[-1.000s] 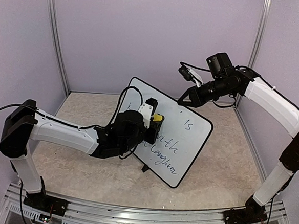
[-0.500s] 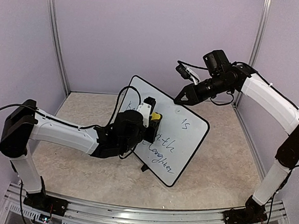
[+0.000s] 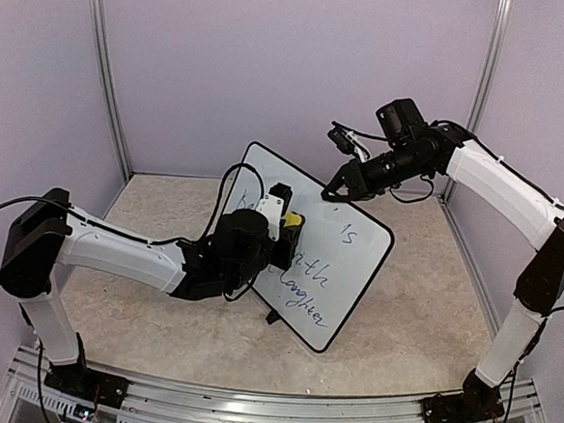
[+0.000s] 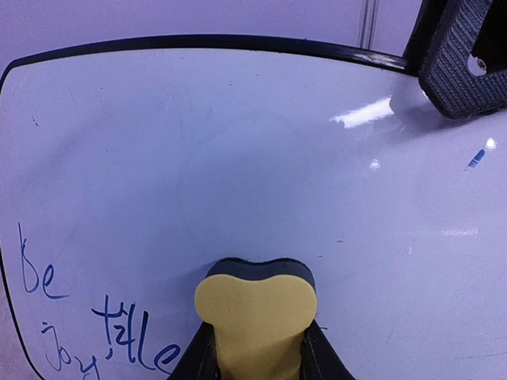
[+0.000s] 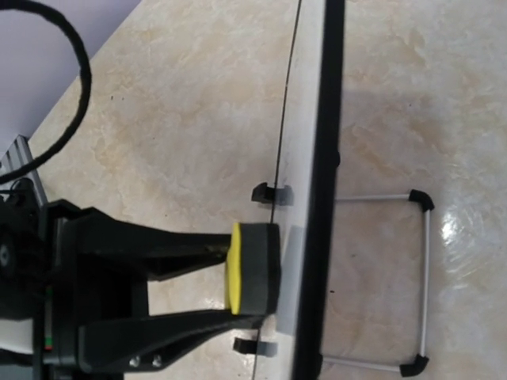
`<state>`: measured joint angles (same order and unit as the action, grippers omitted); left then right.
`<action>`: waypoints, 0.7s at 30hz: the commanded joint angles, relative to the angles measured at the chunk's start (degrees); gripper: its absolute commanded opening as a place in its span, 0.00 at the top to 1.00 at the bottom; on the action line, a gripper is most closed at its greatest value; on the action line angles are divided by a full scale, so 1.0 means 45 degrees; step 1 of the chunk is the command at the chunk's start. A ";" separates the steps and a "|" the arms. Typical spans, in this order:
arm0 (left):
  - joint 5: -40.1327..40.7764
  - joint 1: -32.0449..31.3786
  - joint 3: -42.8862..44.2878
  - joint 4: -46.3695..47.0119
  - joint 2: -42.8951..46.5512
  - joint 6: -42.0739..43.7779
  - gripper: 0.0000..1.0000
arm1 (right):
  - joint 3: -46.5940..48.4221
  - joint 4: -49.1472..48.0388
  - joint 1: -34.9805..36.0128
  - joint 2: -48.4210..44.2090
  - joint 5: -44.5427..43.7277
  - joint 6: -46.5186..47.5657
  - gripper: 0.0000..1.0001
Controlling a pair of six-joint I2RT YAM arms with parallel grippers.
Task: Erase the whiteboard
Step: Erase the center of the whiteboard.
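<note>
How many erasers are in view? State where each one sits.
1. The yellow eraser is gripped in the left pincer and pressed against the whiteboard, near the middle of its face. No other shows.

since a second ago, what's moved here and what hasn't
The right tool swung left and down, closer to the top edge of the whiteboard, and the whiteboard's right corner shifted slightly left. The left tool stayed shut on the yellow eraser, held against the board face at about the same spot.
</note>
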<state>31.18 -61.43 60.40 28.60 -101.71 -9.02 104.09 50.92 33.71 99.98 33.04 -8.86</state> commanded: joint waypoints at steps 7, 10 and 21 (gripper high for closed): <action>-0.0298 -0.0016 -0.0259 -0.0652 -0.0298 0.0047 0.88 | 0.0967 -0.0146 0.0833 0.0420 0.1990 -0.0705 1.00; -0.0284 -0.0069 -0.0268 -0.0606 -0.0187 0.0120 0.88 | 0.0951 -0.0140 0.0851 0.0471 0.1854 -0.0723 1.00; -0.0966 -0.0386 0.1142 0.0654 -0.0343 0.1808 0.88 | 0.1014 -0.0226 0.1265 0.0403 0.1211 -0.0916 1.00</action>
<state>32.12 -62.35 60.42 31.16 -101.51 -5.43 106.59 51.16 34.35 102.00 31.42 -13.26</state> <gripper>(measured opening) 0.279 0.035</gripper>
